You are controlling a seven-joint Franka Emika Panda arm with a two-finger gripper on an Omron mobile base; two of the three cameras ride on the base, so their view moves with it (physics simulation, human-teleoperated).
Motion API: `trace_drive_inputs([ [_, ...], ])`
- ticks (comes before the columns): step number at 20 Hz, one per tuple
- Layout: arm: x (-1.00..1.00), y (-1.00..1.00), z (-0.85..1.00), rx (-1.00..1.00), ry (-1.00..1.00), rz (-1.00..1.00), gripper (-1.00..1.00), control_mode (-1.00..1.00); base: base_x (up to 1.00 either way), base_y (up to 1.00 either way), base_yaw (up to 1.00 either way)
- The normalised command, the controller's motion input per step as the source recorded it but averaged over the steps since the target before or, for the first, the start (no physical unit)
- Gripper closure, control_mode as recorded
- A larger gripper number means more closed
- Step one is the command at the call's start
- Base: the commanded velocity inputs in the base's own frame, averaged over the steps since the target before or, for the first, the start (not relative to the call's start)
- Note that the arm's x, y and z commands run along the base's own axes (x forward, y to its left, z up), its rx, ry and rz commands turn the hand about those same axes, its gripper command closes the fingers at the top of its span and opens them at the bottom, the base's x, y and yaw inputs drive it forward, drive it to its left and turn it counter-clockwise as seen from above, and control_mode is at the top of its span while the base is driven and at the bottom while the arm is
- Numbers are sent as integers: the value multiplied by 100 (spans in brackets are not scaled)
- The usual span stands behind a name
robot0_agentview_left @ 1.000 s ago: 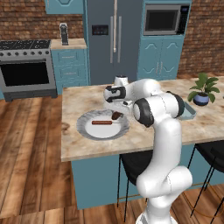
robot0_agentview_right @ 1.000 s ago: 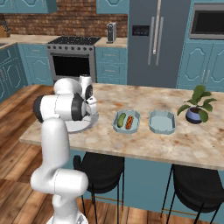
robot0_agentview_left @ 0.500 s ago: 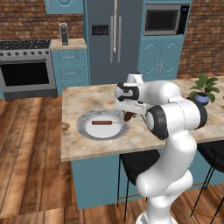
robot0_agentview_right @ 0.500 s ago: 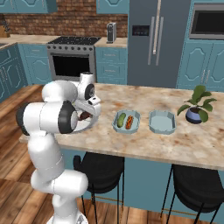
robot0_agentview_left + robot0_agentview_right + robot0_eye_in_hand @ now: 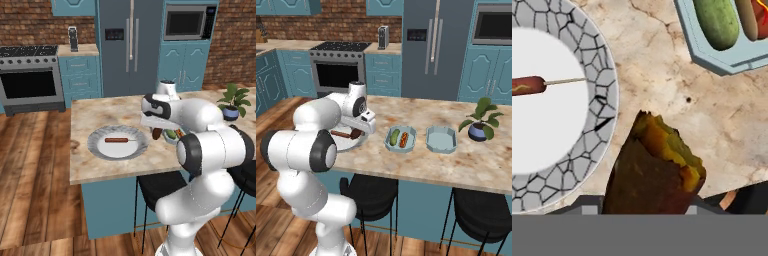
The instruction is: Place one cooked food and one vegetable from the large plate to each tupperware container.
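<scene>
Now the hand has left the large plate and carries a piece of food toward the trays.

Left base view: the hand (image 5: 156,131) has swung off the large plate (image 5: 94,142) and hangs over bare tabletop (image 5: 100,112) between the plate and the near tray (image 5: 173,136), clamped on a brown piece (image 5: 157,133). One skewered sausage (image 5: 116,140) is left on the plate. Right base view: the near tray (image 5: 401,151) already holds a cucumber (image 5: 394,137) and a hot dog (image 5: 404,139). The far tray (image 5: 441,138) beside it is empty, so it is probably where the load goes. Hand view: the brown piece (image 5: 652,170), charred with yellow flesh, juts up from the hand, above the tabletop strip between the plate rim and the tray corner.
</scene>
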Motion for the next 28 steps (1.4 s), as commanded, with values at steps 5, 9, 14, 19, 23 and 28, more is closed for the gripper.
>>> trace_drive_inputs([
  [5, -38, 35, 19, 0, -2, 8, 100, -100, 0, 0, 0],
  [9, -31, 16, 17, 0, -5, 1, 100, -100, 0, 0, 0],
  [14, -10, 0, 0, 0, 0, 0, 100, 100, -49, -60, 0],
  [19, 0, 0, 0, 0, 0, 0, 100, 100, -31, -100, 0],
  [23, 0, 0, 0, 0, 0, 0, 100, 100, 31, -83, 1],
  [28, 0, 0, 0, 0, 0, 0, 100, 100, 41, -19, 0],
])
